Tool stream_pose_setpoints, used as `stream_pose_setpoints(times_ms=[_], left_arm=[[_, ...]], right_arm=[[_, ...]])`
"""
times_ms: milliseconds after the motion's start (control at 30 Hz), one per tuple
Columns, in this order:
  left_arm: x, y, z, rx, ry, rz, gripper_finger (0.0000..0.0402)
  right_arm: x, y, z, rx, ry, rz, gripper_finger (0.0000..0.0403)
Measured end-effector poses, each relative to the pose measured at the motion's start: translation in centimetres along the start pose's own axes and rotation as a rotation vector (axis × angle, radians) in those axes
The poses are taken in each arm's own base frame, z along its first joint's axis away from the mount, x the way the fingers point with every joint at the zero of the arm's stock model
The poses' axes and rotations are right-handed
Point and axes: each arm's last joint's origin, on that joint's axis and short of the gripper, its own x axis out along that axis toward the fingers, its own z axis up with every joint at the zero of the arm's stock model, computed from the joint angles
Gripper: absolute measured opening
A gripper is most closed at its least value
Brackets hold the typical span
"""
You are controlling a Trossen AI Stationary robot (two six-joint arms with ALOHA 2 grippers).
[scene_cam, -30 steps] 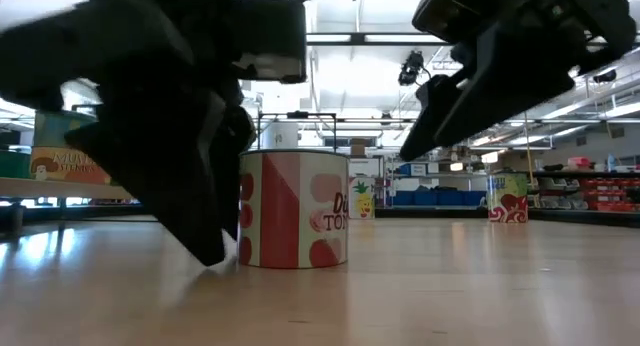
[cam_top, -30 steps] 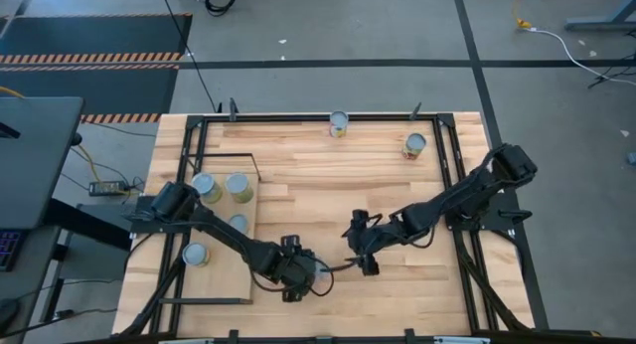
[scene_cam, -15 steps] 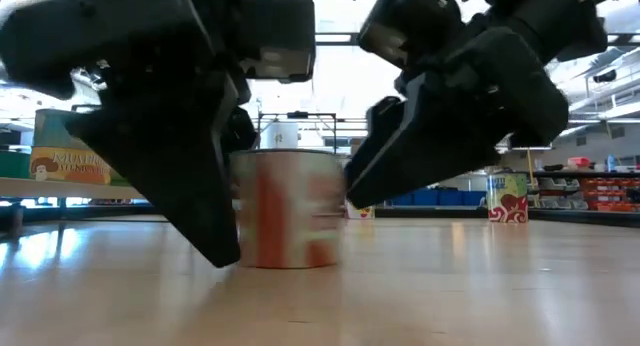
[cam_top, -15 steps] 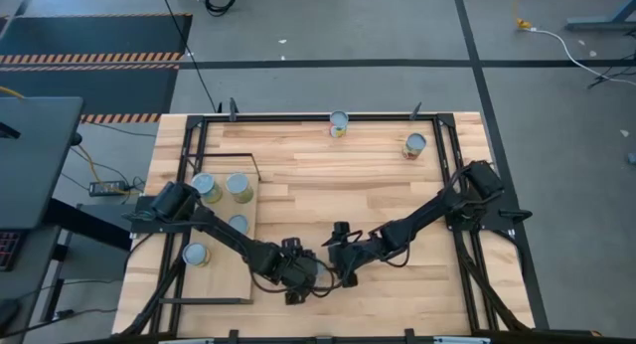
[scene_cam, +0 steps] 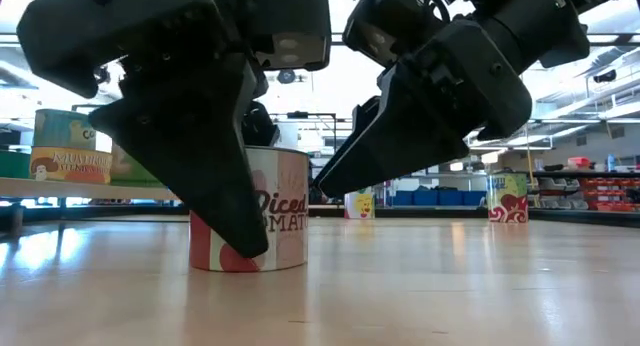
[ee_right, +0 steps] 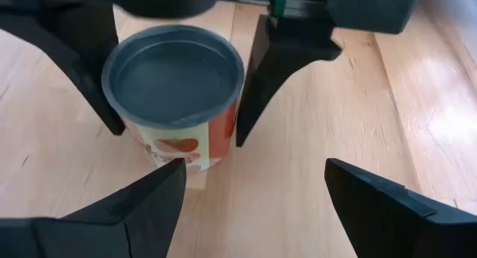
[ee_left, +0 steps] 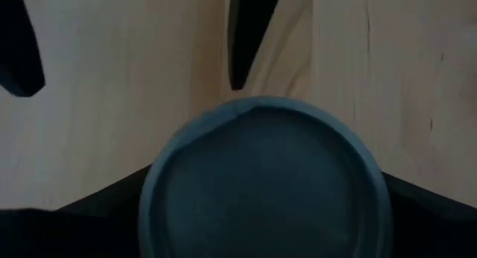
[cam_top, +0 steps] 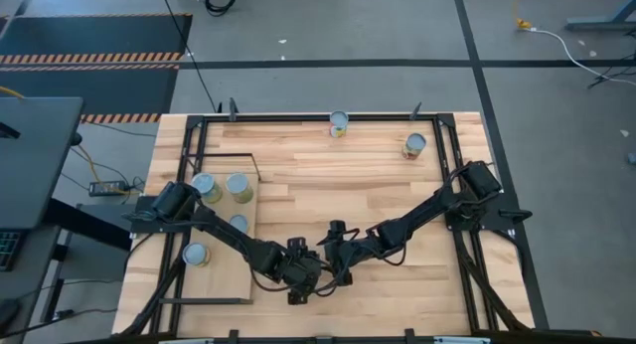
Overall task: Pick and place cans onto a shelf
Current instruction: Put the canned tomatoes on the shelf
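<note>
A can (ee_right: 175,79) with a red and white tomato label and a grey-blue top stands upright on the tabletop near the front middle. It also shows in the low view (scene_cam: 270,211) and the left wrist view (ee_left: 264,183). My left gripper (cam_top: 303,274) hangs over it, pointing down. Its two fingers (ee_right: 89,71) stand close on either side of the can, and I cannot tell if they touch it. My right gripper (ee_right: 255,165) is open, right beside the can on its right side. Several cans (cam_top: 238,188) stand on the shelf (cam_top: 224,279) at the left. My right gripper has the tip of one finger (ee_right: 168,180) against the can's side wall, well above the base, on the side toward the table's right. The finger slants down from the table's right. The can stands upright with its base on the table.
Two more cans stand near the table's far edge, one in the middle (cam_top: 338,123) and one at the right (cam_top: 414,144). A thin black frame (cam_top: 189,185) runs around the table and edges the shelf. Bare tabletop lies between the arms and the far cans.
My right gripper has gone toward the table's left and a little nearer, up to the can. The can has slid toward the table's left and turned about its own axis, staying upright. It now stands between my left gripper's fingers.
</note>
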Motion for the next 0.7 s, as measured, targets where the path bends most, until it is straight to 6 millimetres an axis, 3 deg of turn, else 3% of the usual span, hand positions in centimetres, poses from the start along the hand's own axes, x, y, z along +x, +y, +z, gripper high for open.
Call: stream_pose_setpoints(times_ms=[167, 267, 433, 567, 700], left_arm=[[-0.1, 0.2, 0.2, -0.032, -0.006, 0.002, 0.0276], [-1.0, 0.7, 0.4, -0.038, 0.024, -0.007, 0.0274], [-6.1, 1.0, 0.9, -0.032, 0.051, 0.02, 0.0274], [-10.0, 1.0, -0.7, -0.001, 0.072, 0.063, 0.0274], [-12.3, 1.2, -3.2, 0.05, 0.14, 0.033, 0.0274]], right_arm=[[0.0, 0.0, -0.1, -0.004, 0.013, -0.002, 0.0327], [0.0, -0.1, -0.5, -0.015, 0.049, -0.007, 0.0327], [-0.1, -0.2, -1.0, -0.021, 0.1, -0.032, 0.0327], [-0.1, -0.2, -1.0, 0.009, 0.103, -0.037, 0.0327], [-0.1, -0.2, -1.1, 0.018, 0.111, -0.039, 0.0327]])
